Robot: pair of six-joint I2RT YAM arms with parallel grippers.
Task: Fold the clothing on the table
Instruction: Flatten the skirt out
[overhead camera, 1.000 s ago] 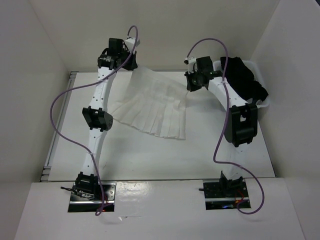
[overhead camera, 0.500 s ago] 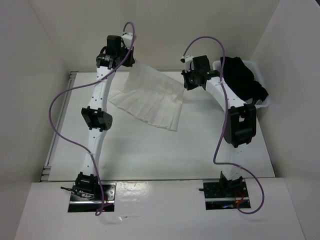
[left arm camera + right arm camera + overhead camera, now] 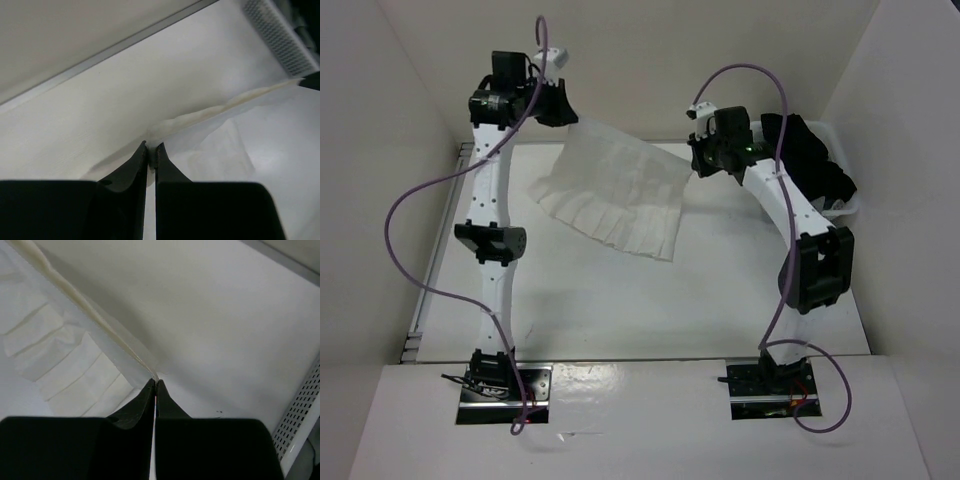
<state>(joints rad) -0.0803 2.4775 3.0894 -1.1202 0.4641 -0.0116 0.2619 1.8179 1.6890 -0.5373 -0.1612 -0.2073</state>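
holding the skirt (image 3: 615, 190) by its waistband (image 3: 100, 325), you have the left claw (image 3: 151, 146) and right claw (image 3: 154, 383) each pinched tight on a corner. it hangs stretched between them over the bench (image 3: 620, 300). the fabric looks thin, light and limp, so grip the firmer band.

White skirt (image 3: 620, 195) with straight pleats and a cream waistband (image 3: 100, 324); white tabletop (image 3: 620, 300); black garments (image 3: 805, 155) in a white perforated basket (image 3: 853, 207).
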